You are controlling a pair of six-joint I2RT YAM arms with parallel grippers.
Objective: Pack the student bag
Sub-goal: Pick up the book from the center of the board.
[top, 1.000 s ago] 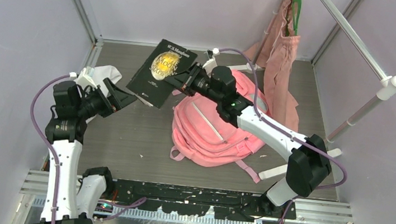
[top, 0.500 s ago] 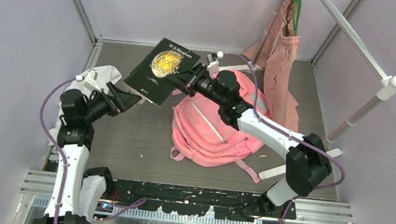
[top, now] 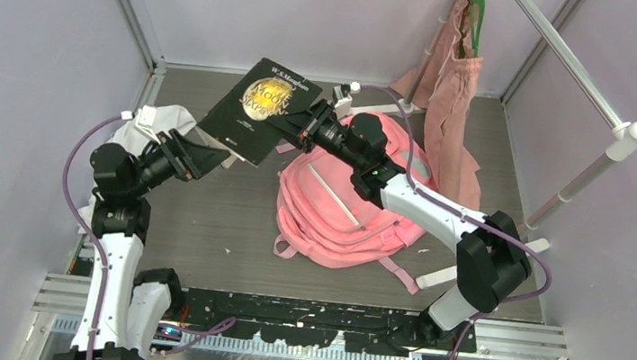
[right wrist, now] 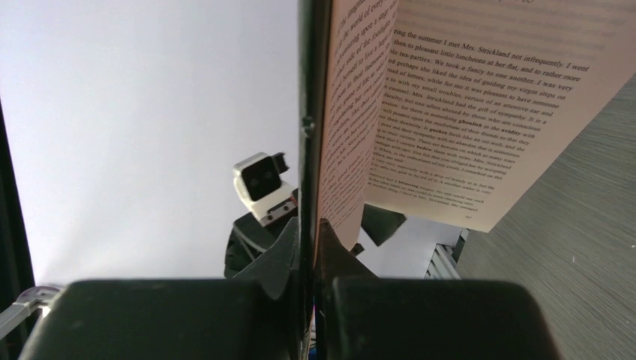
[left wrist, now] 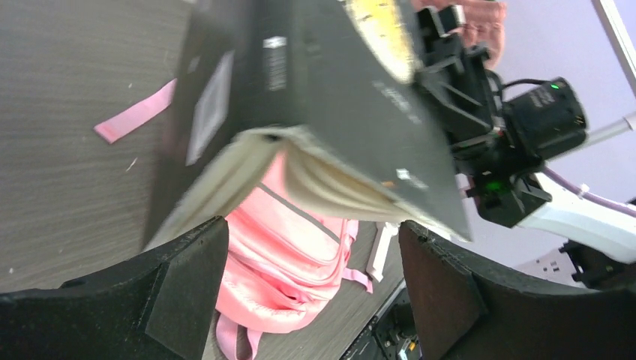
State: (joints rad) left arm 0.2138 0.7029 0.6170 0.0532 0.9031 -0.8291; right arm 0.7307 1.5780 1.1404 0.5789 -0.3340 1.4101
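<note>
The pink student bag [top: 344, 206] lies flat on the table, right of centre; it also shows in the left wrist view [left wrist: 285, 255]. My right gripper [top: 303, 128] is shut on the cover of a black book [top: 259, 110] with a gold moon and holds it in the air above the table, left of the bag. The right wrist view shows the cover edge [right wrist: 306, 112] pinched between the fingers and printed pages [right wrist: 450, 112] fanning open. My left gripper [top: 200, 156] is open, just below the book's near corner; the book [left wrist: 315, 97] hangs above its jaws.
A dusty-pink cloth tote [top: 455, 105] on a green hanger hangs from the rail [top: 573, 60] at the back right. A white cloth [top: 158, 121] lies at the left wall behind my left arm. White frame posts [top: 567, 190] stand to the right.
My right gripper has carried the book a little up. My left arm has shifted a little, keeping its open jaws under the book's near corner.
</note>
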